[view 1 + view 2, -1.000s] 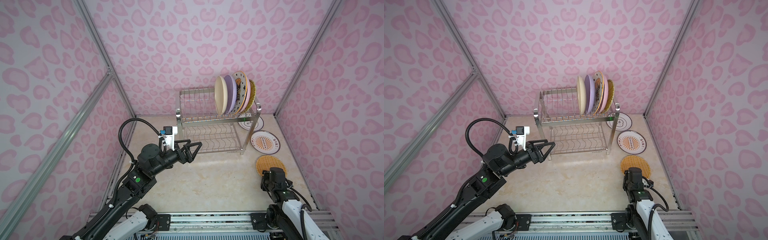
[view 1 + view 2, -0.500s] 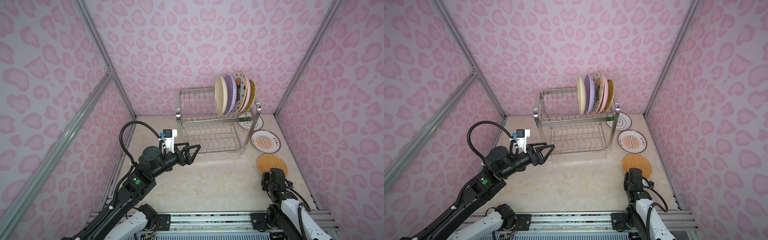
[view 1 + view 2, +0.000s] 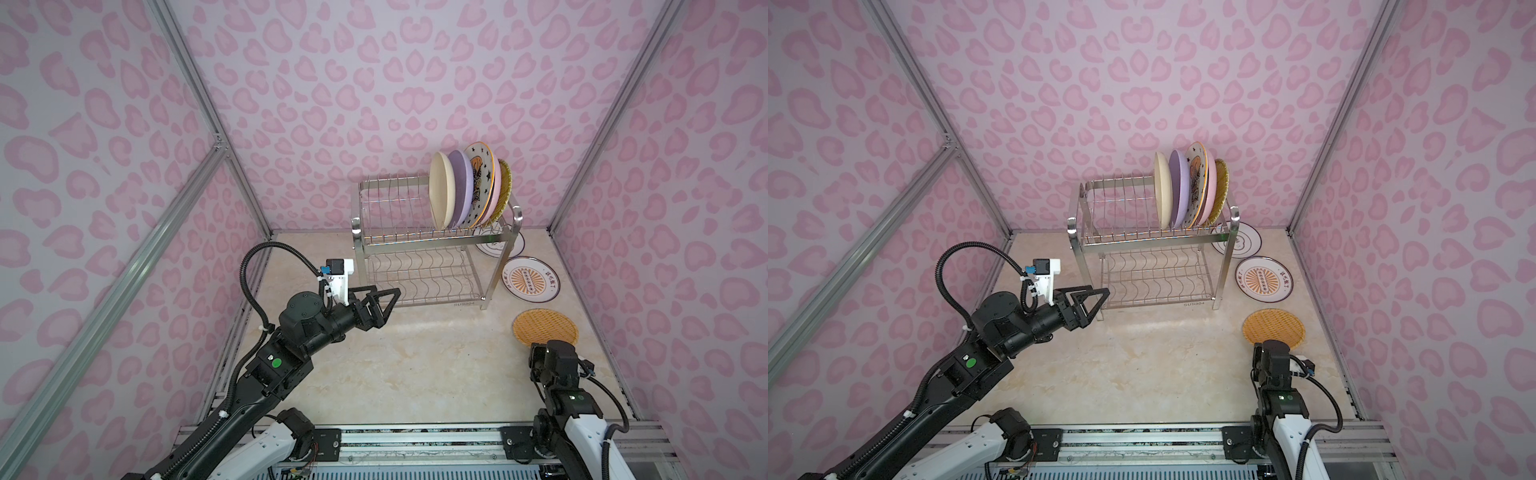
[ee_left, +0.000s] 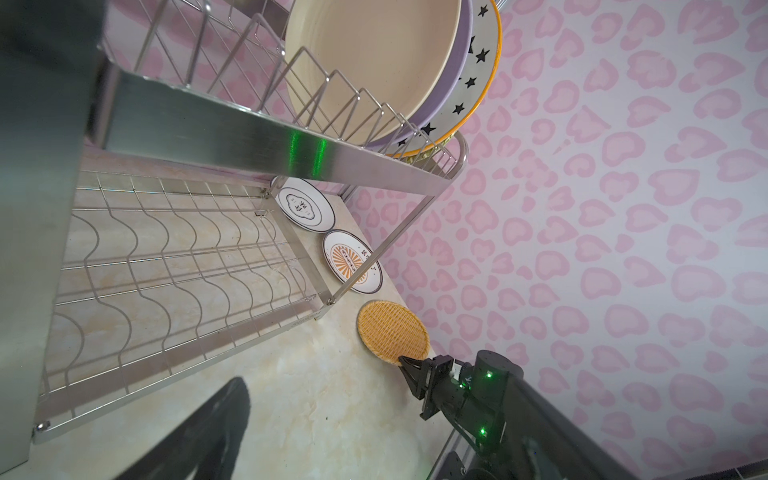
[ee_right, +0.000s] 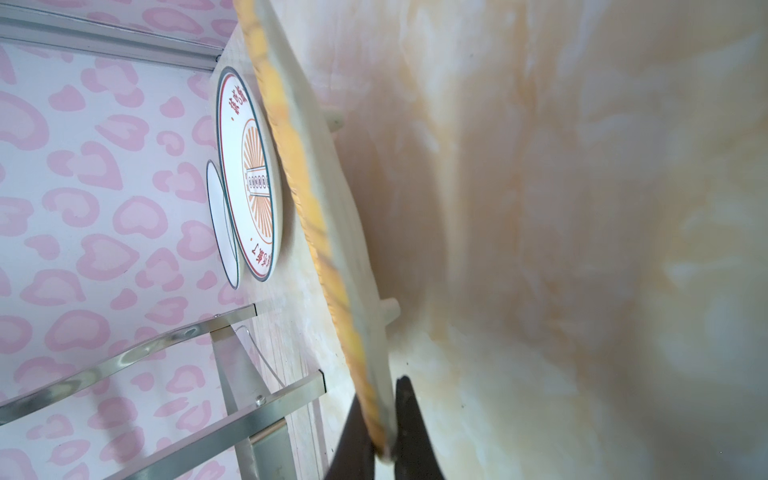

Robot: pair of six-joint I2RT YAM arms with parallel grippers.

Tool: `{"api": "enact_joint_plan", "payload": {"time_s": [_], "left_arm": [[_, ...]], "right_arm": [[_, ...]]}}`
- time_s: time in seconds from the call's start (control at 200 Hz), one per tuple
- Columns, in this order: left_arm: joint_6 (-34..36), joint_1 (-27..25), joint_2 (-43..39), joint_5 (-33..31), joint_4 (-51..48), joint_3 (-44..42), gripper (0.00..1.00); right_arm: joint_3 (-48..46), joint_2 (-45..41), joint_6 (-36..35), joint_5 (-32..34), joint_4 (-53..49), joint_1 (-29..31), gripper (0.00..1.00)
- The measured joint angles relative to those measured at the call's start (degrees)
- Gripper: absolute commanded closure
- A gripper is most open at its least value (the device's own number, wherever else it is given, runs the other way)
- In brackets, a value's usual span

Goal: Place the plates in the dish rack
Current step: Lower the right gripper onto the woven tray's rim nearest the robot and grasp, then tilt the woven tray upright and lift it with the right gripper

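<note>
While the right gripper (image 5: pixel 382 401) pinches the near rim of the round woven wicker plate (image 3: pixel 545 328), that side lifted off the marbled tabletop (image 3: pixel 415 365), the left gripper (image 3: pixel 387 291) hangs spread wide just before the shiny two-tier wire dish rack (image 3: pixel 436 241). The rack's base bar is stamped SUS304 (image 3: pixel 463 304). Red characters on the white sunburst-printed plate (image 3: pixel 530 282) beyond the wicker one are too small to read.

— What is different from a second ago?
— The right hand (image 4: pixel 404 360), at the lower right in both top views, had its jaws apart; now they pinch the near rim of the wicker plate (image 3: pixel 545 327).
— Does the plate move?
— A touch toward the upper right.
— And the left hand (image 3: pixel 387 289)?
— It sits slightly lower in the frame, its cable loop (image 3: pixel 249 266) too.
</note>
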Motion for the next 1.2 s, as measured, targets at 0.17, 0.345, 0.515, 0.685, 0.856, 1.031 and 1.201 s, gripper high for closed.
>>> {"api": "enact_joint_plan", "payload": {"time_s": [0.17,0.345,0.515,0.685,0.856,1.031,1.201], "left_arm": [[0.00,0.00,0.61,0.00,-0.09,0.02,0.03],[0.00,0.00,1.18,0.02,-0.61,0.02,0.03],[-0.02,0.00,1.73,0.07,-0.87,0.02,0.03],[-0.02,0.00,1.92,0.26,-1.27,0.37,0.03],[-0.02,0.00,1.99,0.24,-1.29,0.81,0.03],[-0.44,0.00,2.51,0.22,-1.29,0.81,0.03],[-1.46,0.00,3.82,0.63,-1.51,2.25,0.03]], "right_arm": [[2.82,-6.73,-4.83,0.04,-6.67,0.00,1.00],[6.71,-9.84,-12.26,0.07,-10.14,0.00,1.00],[10.29,-9.64,-20.31,-0.74,-12.24,0.00,1.00],[18.10,-7.85,-30.86,-1.66,-15.98,0.83,1.00],[26.05,-3.50,-39.82,-1.68,-22.10,1.86,1.00],[29.44,-2.10,-44.04,-3.67,-27.52,4.04,1.00],[32.59,-1.40,-47.01,-4.85,-31.98,9.31,1.00]]}}
